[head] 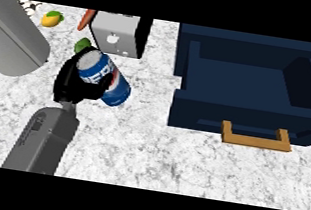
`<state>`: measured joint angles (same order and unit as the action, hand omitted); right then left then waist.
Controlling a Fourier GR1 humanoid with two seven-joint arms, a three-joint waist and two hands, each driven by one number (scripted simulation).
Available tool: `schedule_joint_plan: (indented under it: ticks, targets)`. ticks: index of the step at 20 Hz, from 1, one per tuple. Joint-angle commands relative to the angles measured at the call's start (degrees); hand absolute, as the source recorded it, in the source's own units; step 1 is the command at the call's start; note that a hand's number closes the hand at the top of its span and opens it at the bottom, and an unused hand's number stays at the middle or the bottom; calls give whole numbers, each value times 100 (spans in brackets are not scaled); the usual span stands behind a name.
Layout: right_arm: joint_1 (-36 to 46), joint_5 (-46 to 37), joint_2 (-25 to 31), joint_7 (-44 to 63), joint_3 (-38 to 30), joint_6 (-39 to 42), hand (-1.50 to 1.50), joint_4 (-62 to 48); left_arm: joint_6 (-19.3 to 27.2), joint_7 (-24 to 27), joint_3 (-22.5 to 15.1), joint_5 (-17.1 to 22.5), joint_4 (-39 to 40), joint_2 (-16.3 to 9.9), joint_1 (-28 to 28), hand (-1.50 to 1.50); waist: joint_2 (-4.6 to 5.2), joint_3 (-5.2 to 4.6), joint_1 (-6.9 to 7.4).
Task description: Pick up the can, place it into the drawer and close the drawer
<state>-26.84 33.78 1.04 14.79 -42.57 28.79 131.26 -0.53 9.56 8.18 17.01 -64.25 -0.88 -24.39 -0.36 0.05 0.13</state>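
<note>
The can is blue with white and red markings and leans over, its top toward the upper left. My left hand is shut on it from the left and hides part of its side, with the grey forearm running up from the lower left. The hand and can are above the marble counter, left of the drawer. The navy drawer stands pulled open at the right, its inside showing nothing, its wooden handle facing me. My right hand does not show.
A broad grey rounded bulk fills the upper left corner. Behind the can stand a grey and black box, a green item, an orange carrot and a yellow fruit. The marble counter spreads below.
</note>
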Motion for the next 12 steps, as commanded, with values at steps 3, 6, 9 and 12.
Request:
schedule_joint_plan:
  ticks: [3,6,9,12]
  targets:
    - [-164,-39,-99,-87,115,13,-150,72,918,-737,-682,-71,-1109,85,-156,150,20,-3,-51]
    - [39,-76,-101,50,145,-183,-150,147,1060,-1387,-650,-212,-1604,50,-324,150,21,-3,-24]
    - [-47,134,137,159,17,-117,-150,76,1654,-1743,-983,-416,-1749,86,-799,150,17,-2,-58]
    - [-120,211,26,214,-9,-156,-150,262,1855,-2162,-1013,-449,-2019,87,-862,150,20,-4,-54]
